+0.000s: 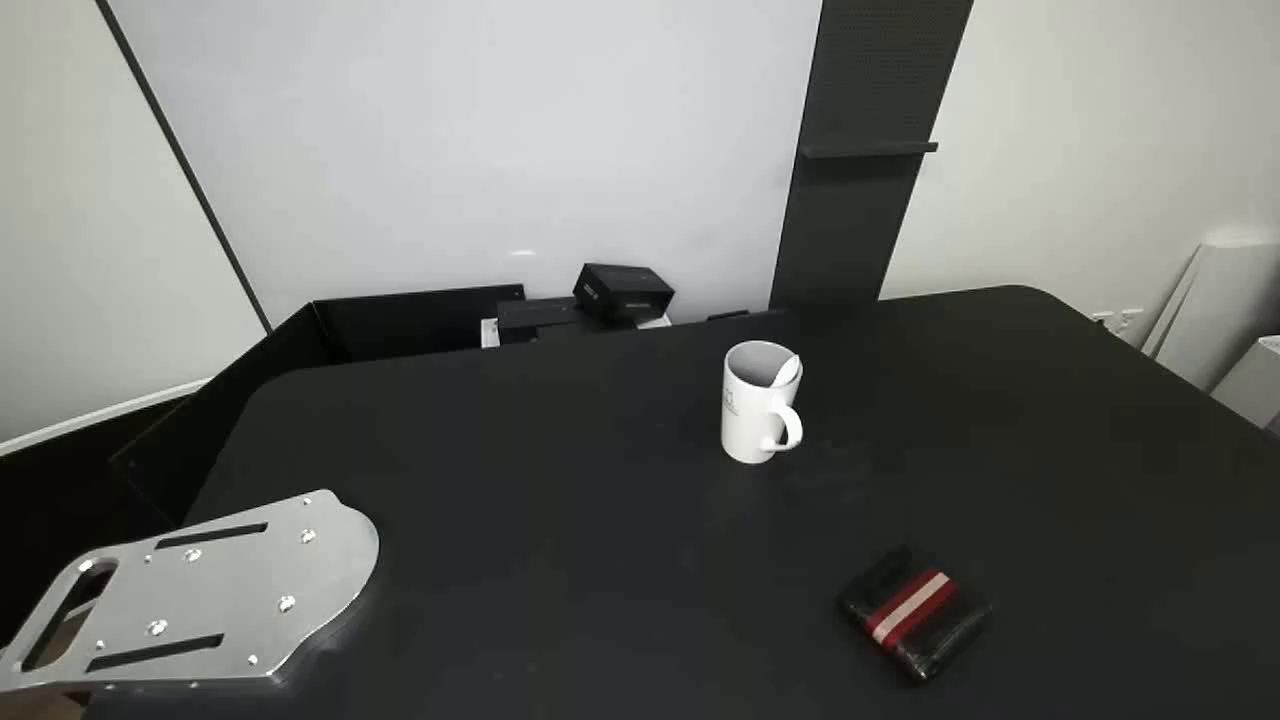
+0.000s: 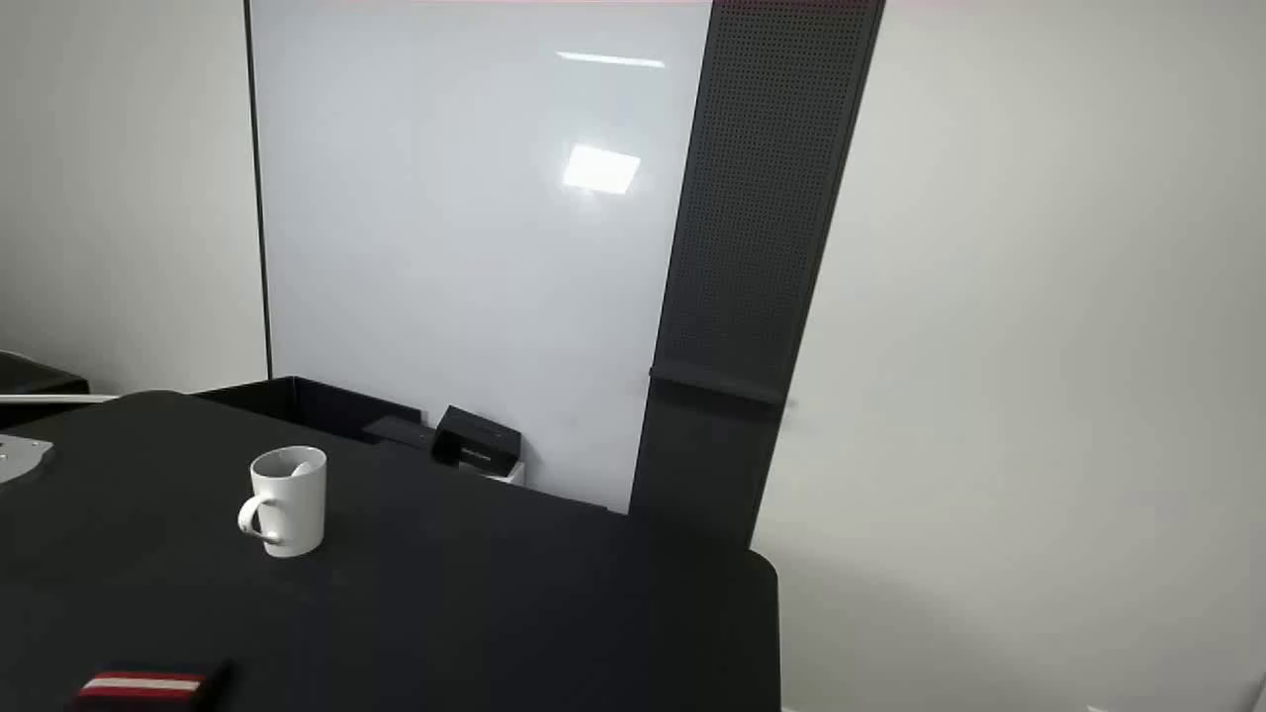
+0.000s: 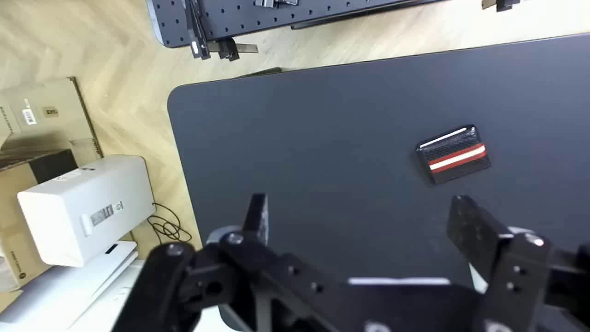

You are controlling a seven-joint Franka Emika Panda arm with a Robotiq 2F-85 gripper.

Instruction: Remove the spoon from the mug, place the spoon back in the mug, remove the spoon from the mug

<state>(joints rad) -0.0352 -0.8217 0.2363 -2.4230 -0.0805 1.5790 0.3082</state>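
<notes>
— The fingers (image 3: 474, 230) first: do they hold anything?
— No. They stand wide apart in the wrist view, nothing gripped, with the dark worktop (image 3: 322, 161) showing through the gap.
— And what does the worktop carry?
— The mug (image 1: 752, 418), upright in both exterior views. Well apart from it lies a flat black block (image 1: 915, 613), striped red and white, which I doubt the job needs.
— Where's the spoon (image 1: 787, 371)?
— In the mug, leaning, its pale upper end showing at the rim.
— So how far along is this?
— Hard to pin down. A spoon in the mug would suit the start, with every step ahead, but it would equally suit the point where it has been put back. Nothing in view settles which.
— What's surely left, then?
— The last removal, since the spoon isn't out. If this is the start, I'd count three moves: out, back in, out again. Either way, the fingers must next reach the spoon, I'd judge.
</notes>
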